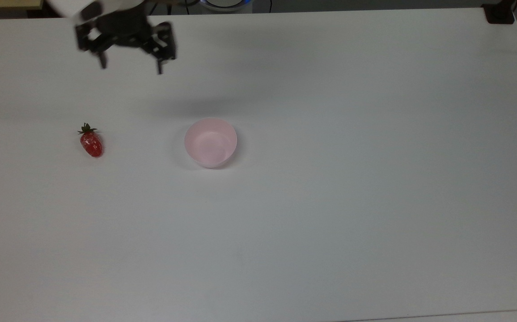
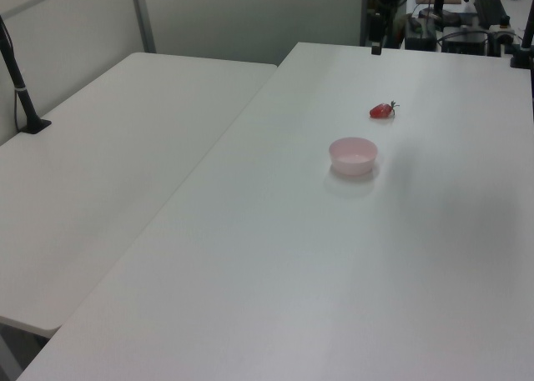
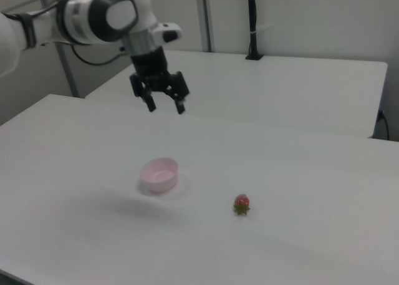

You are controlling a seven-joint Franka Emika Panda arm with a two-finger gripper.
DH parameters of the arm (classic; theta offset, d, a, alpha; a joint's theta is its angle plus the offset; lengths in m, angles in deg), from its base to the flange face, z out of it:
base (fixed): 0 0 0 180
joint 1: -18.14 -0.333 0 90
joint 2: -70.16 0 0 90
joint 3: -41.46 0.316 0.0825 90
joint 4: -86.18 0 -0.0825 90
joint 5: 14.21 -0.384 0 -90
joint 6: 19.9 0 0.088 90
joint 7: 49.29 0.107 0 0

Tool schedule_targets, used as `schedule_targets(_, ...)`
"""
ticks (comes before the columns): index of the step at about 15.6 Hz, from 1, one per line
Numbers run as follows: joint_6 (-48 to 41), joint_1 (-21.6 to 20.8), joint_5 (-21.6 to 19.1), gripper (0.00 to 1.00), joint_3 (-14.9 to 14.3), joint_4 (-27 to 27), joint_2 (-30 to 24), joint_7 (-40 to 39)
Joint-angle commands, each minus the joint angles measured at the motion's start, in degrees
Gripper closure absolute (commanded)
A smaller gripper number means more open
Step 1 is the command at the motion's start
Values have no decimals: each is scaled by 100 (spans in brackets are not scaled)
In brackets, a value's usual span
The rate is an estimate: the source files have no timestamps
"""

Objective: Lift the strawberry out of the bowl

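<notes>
One bench: broad, flat, matte white top, smooth, with soft grey shadows. A second matching white bench sits alongside it at the left view's left, a dark post clamped at its far edge.

Arm: glossy white rounded shells with dark joint bands, reaching in from the right view's left. Black gripper hangs high above the bench, well apart from both objects; its two thin dark fingers are spread wide with nothing between them. In the top view the gripper sits near the upper edge.

Bowl: small, round, pale pink, thin rim, smooth plain inside, nothing in it. Upright near mid-bench; also seen in the left view and the right view.

Strawberry: small, glossy red, tapered, dark green leafy cap. Lies on its side on the bare bench, outside the bowl, well apart from it toward the top view's left, cap pointing toward the top view's upper edge. In the left view it lies beyond the bowl; in the right view it lies to the bowl's right.
</notes>
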State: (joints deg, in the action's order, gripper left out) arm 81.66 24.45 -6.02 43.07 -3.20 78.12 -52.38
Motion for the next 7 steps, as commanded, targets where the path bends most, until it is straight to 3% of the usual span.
schedule_targets(1, 110, -7, 24, 0, 120, -396, -391, 983)
schedule_targets(7, 172, 1, -116, 0, 120, -326, -366, 1021)
